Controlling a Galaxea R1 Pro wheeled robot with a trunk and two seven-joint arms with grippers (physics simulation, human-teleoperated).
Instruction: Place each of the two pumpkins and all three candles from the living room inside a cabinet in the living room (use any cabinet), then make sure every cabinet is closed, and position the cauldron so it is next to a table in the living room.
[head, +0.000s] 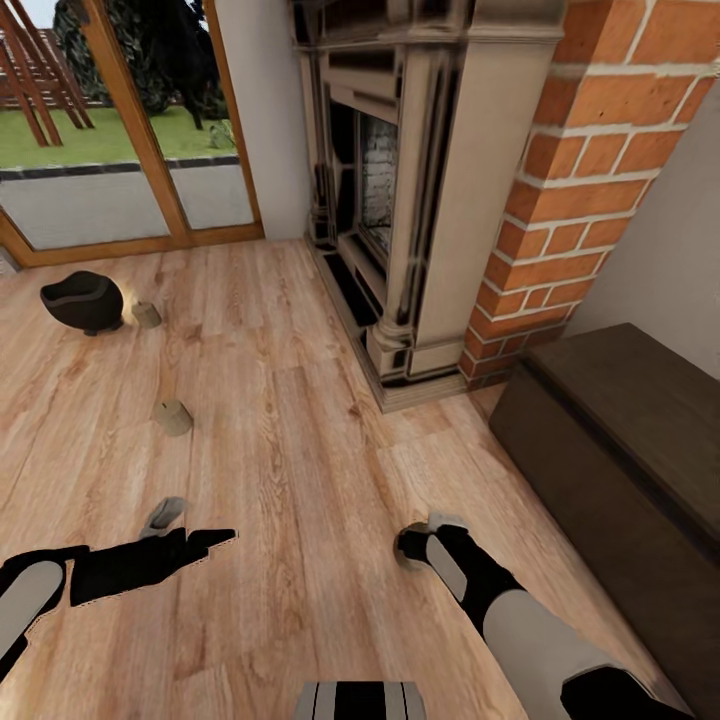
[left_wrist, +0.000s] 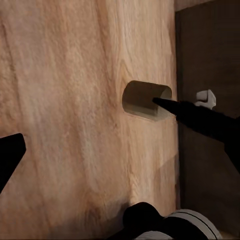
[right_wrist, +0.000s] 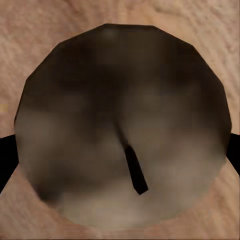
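The black cauldron (head: 85, 300) sits on the wood floor at the far left, with one candle (head: 147, 314) right beside it. A second candle (head: 172, 416) stands alone nearer to me. My right gripper (head: 412, 545) is low over the floor, open, its fingers (right_wrist: 6, 160) either side of a third candle (right_wrist: 120, 100) seen from straight above, wick showing. My left gripper (head: 200, 535) hovers open and empty, pointing right. Past one of its fingertips (left_wrist: 165, 105) a candle (left_wrist: 142, 97) shows beside the dark cabinet (head: 620, 440), whose front is closed. The pumpkins are out of view.
A stone fireplace (head: 420, 200) with a brick chimney side (head: 590, 170) stands ahead, between the glass patio door (head: 120, 130) at the back left and the cabinet. Open wood floor (head: 300, 430) lies between my arms and the cauldron.
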